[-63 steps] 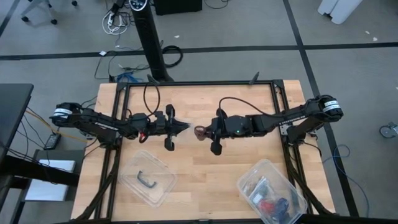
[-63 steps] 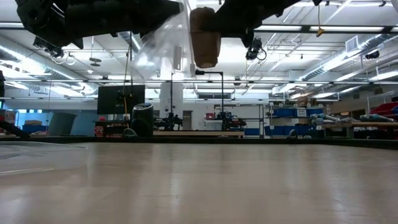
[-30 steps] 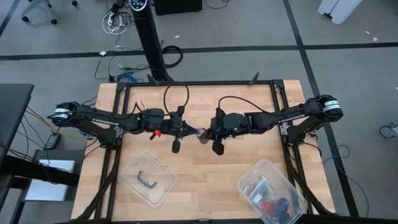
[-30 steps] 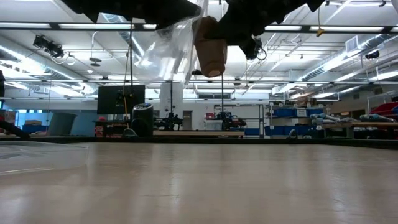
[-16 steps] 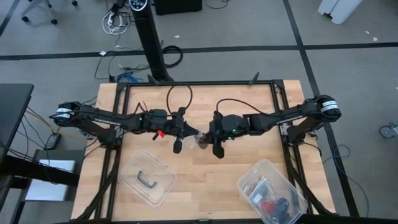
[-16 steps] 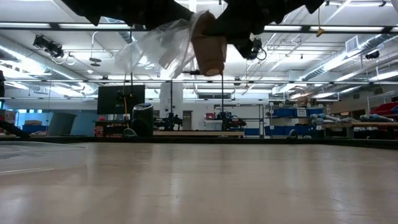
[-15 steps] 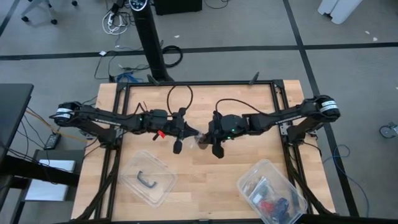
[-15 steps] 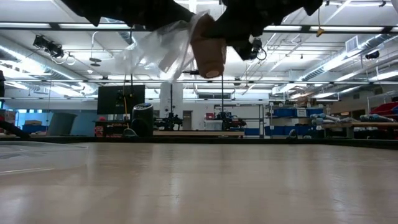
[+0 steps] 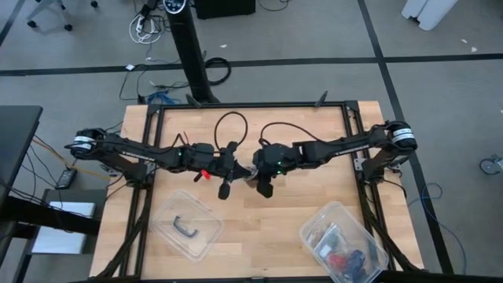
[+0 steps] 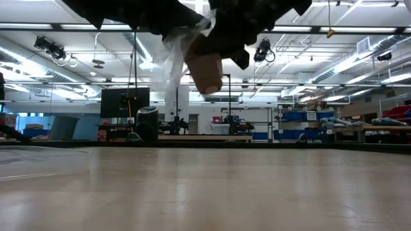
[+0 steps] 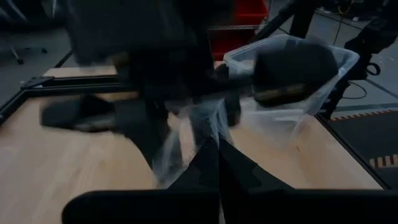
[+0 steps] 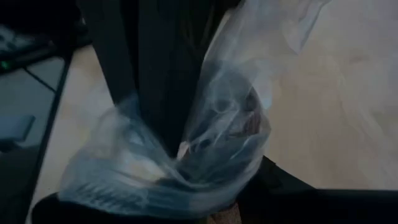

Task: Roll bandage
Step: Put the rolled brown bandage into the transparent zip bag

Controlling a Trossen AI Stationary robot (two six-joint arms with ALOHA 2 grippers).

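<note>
my two grippers meet mid-air above the middle of the wooden surface (image 9: 299, 204). my right gripper (image 9: 253, 170) is clamped on the bandage (image 10: 207, 72), a brown roll hanging well clear of the surface in the low view. a clear plastic bag (image 12: 186, 149) is draped round the roll; my left gripper (image 9: 236, 168) is closed, pinching the bag's edge. a flat clear lid and a clear tub sit nearer the front edge: one w/ a black handle piece (image 9: 187, 226), one w/ mixed items (image 9: 343, 243)
</note>
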